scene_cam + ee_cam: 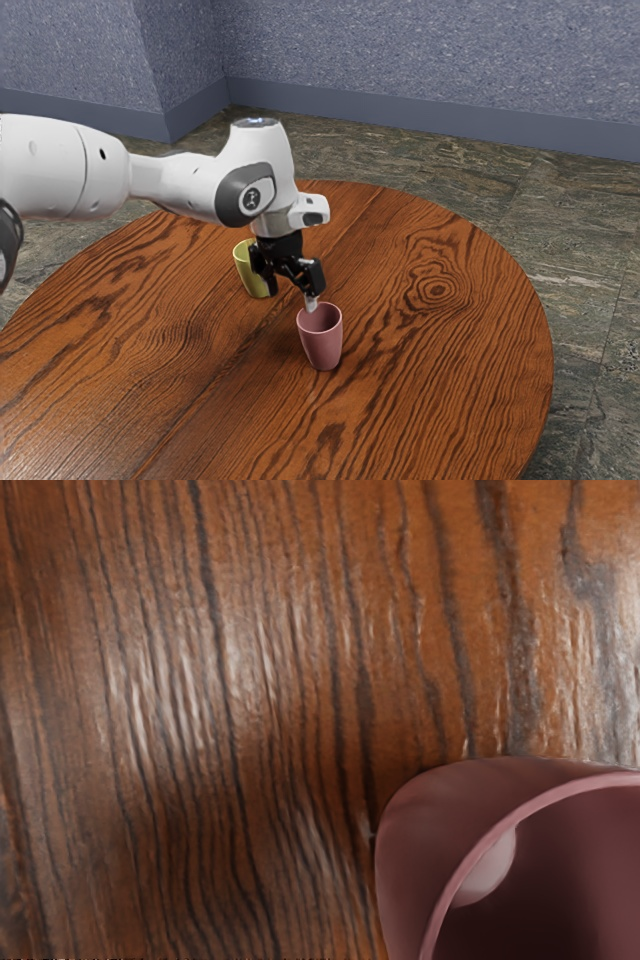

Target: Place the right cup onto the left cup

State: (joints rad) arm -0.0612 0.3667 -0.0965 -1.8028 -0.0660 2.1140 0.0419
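At the exterior view's left, the yellow cup (247,268) stands on the round wooden worktop (440,370), partly hidden by the gripper (291,299). The gripper is wide, its two fingers well apart. More to the right stands the pink cup (322,345), upright; one finger is at its rim, but I cannot tell if they touch.

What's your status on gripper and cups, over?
Gripper open, one fingertip close by the pink cup. Pink cup upright on table, not stacked. Yellow cup standing apart, partly hidden behind gripper; no obstruction seen.
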